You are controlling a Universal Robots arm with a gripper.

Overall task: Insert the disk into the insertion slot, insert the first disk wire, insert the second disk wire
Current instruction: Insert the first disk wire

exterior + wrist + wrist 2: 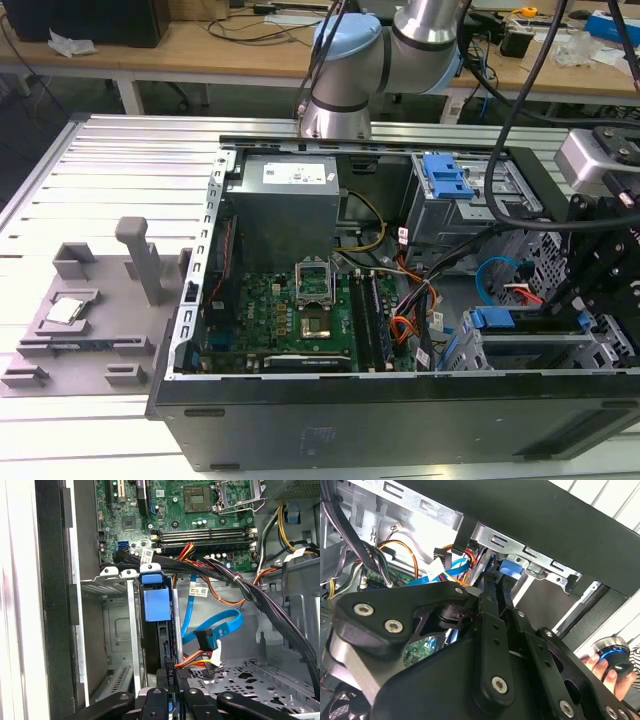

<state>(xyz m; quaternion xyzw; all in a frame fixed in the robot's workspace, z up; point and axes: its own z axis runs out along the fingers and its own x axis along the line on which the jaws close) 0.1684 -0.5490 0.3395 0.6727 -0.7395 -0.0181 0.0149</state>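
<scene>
The disk (156,605), edge-on with its bright blue carrier tab up, stands between the rails of the silver-grey insertion slot (133,635). My gripper (169,674) is shut on the black plug of the red-orange disk wire, at the disk's near edge. The second wrist view has the black fingers (489,605) meeting beside the blue carrier (512,568). In the exterior view the disk (492,320) lies in the insertion slot (530,352) at the case's front corner on the exterior view's right, with my gripper (578,298) over it. A loose blue disk wire (220,627) with a black plug (207,639) hangs beside the slot.
A taller grey cage with a blue latch (447,178) stands behind. Orange, red and black cables (225,575) cross over the motherboard (290,310). A grey fixture (90,310) sits on the table. A hand holding a round knob (612,662) is outside the case.
</scene>
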